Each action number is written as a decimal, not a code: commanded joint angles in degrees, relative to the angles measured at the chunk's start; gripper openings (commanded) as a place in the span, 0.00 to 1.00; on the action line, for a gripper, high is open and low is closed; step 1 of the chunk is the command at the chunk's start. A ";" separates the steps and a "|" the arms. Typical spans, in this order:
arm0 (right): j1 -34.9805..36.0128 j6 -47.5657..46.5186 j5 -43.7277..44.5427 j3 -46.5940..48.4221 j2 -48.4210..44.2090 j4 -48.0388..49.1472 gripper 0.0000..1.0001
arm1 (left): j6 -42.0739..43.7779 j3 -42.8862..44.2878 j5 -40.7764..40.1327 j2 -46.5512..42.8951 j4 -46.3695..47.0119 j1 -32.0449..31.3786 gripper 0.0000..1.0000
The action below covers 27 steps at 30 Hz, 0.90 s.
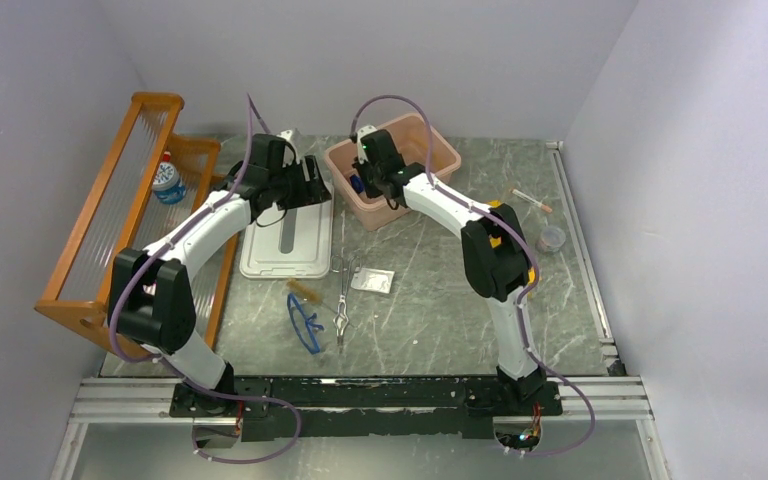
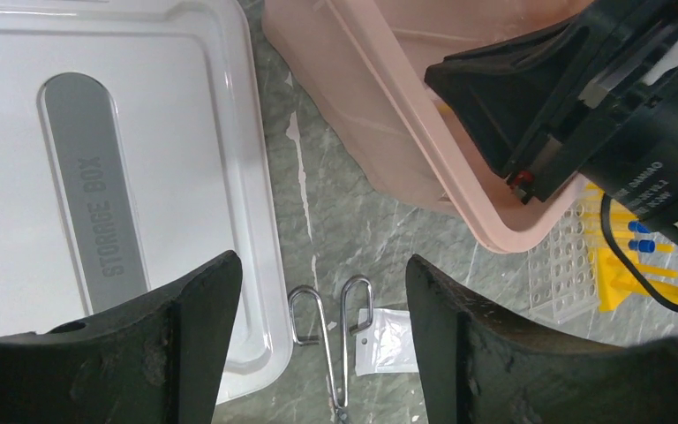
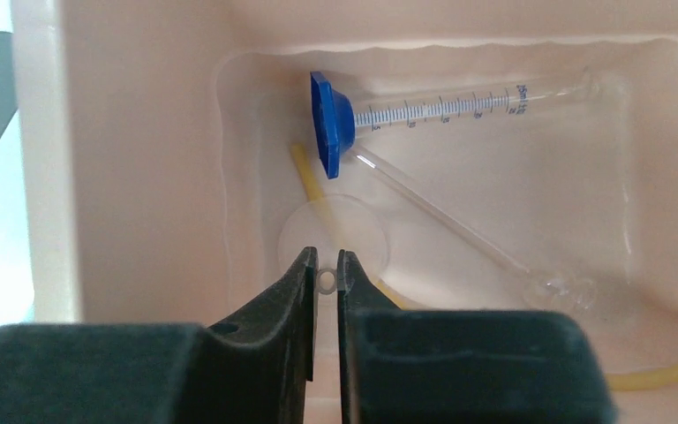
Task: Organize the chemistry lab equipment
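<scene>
My right gripper (image 3: pixel 327 269) is inside the pink bin (image 3: pixel 141 177), shut on the stem of a small clear funnel (image 3: pixel 334 231). In the bin lie a graduated cylinder with a blue base (image 3: pixel 459 102), a glass dropper (image 3: pixel 459 231) and a tan rubber tube (image 3: pixel 305 172). My left gripper (image 2: pixel 322 309) is open and empty, hovering above the white storage-box lid. The top view shows the blue-framed safety glasses (image 1: pixel 305 322), forceps and the packet (image 1: pixel 372 281) on the table.
A white storage-box lid (image 1: pixel 288 235) lies left of the pink bin (image 1: pixel 430 135). The orange shelf (image 1: pixel 120 220) holds a small bottle (image 1: pixel 167 180). A yellow tube rack (image 2: pixel 574 265) with blue-capped tubes (image 2: pixel 640 238) sits by the bin. A small tube (image 1: pixel 530 198) and jar (image 1: pixel 552 238) lie right.
</scene>
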 commanded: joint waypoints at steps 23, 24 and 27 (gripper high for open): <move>1.24 15.25 -8.81 -18.08 -27.47 -1.24 0.49 | 3.15 -7.87 4.19 -7.65 -2.32 0.22 0.73; 2.01 16.01 -8.51 -20.25 -29.13 -1.26 0.49 | 2.70 -8.28 3.83 -7.84 -2.30 0.22 0.73; 5.38 17.86 -4.82 -25.25 -32.47 -2.91 0.49 | 1.56 -8.57 2.53 -8.36 -3.00 0.22 0.72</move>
